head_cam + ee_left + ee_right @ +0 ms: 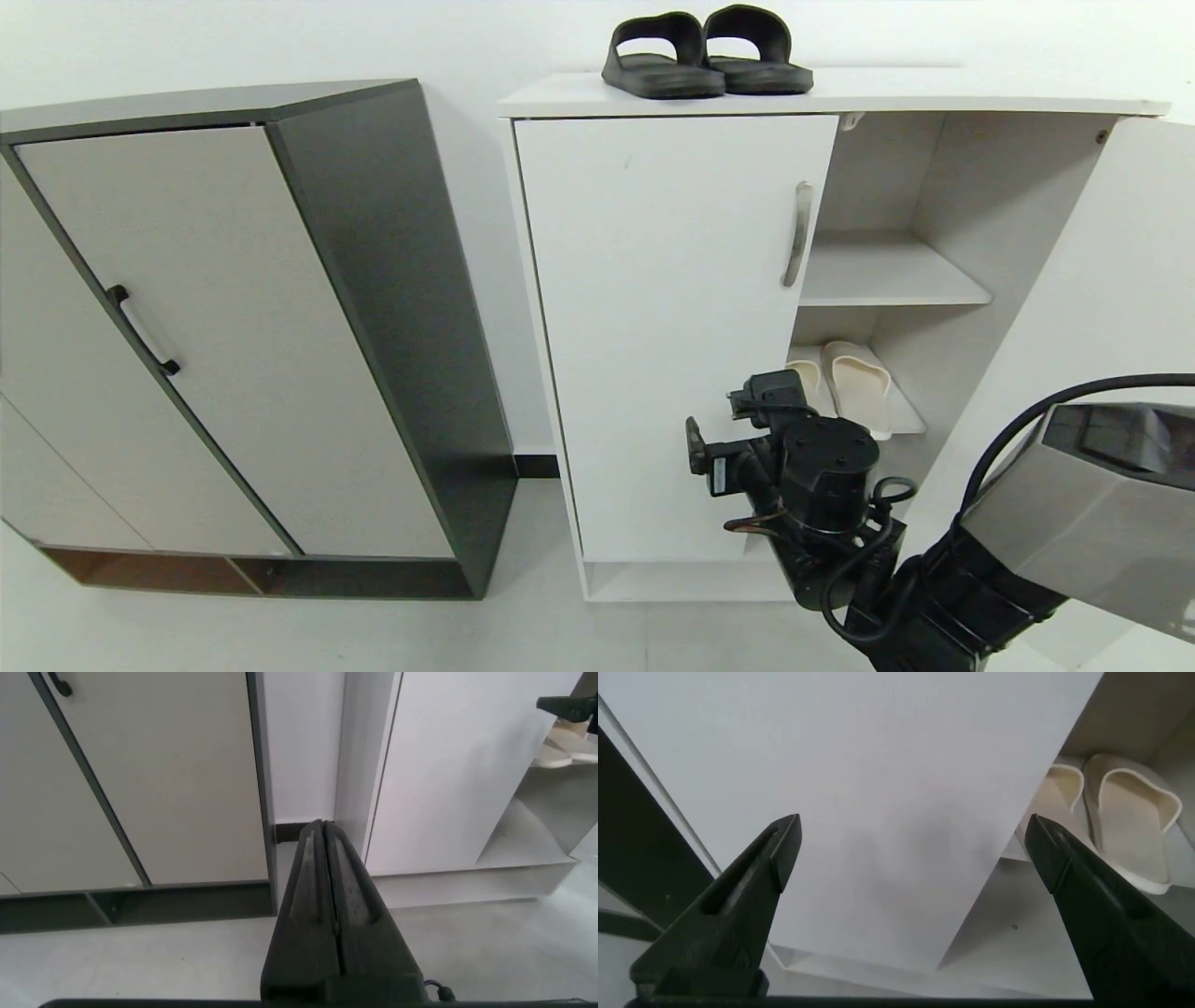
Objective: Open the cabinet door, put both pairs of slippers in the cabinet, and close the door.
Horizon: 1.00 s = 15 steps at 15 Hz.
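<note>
Right wrist view: right gripper [910, 833] wide apart, facing closed door [878, 784] edge.

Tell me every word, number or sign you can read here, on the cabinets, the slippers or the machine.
No text can be read here.
White cabinet and dark cabinet: plain panels, no print.
Black slippers and cream slippers: no marking to be seen.
Small pale patch on the right arm: possibly a label, too small to read.
</note>
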Available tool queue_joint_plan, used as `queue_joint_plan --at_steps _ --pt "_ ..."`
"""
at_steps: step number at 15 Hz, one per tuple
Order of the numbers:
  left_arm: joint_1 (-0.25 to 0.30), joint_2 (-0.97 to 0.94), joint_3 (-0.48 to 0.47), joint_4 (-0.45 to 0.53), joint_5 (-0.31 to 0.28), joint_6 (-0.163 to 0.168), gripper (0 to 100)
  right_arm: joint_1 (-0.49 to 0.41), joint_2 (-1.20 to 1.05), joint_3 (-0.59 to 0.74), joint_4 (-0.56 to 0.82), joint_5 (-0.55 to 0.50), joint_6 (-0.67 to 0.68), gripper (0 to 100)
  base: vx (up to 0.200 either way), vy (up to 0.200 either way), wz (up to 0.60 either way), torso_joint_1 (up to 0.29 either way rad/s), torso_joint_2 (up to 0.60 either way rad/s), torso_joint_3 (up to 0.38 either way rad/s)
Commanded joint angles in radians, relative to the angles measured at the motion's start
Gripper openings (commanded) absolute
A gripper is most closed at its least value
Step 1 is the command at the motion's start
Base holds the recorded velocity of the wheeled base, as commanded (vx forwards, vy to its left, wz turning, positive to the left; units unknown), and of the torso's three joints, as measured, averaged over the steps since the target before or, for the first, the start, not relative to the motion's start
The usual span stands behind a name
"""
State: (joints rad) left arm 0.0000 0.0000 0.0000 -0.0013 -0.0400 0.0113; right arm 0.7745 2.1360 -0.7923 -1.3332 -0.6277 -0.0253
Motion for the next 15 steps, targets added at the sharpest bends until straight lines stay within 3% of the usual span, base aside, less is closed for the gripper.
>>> queue_joint_plan --at_steps 1,7,15 --pt "0.000 0.002 0.000 0.000 0.000 -0.001 0 0.000 0.004 -0.001 -0.001 0.000 -0.001 100 0.000 0.000 0.00 0.002 -0.25 -0.261" --pt "0.000 0.002 0.000 0.000 0.000 -0.001 0 0.000 0.004 -0.001 0.002 -0.001 -0.001 100 0.000 0.000 0.00 0.039 -0.39 -0.354" --pt "0.000 0.002 0.000 0.000 0.000 -0.001 0 0.000 0.004 0.001 0.000 -0.001 -0.007 100 0.000 0.000 0.00 0.135 -0.46 -0.334"
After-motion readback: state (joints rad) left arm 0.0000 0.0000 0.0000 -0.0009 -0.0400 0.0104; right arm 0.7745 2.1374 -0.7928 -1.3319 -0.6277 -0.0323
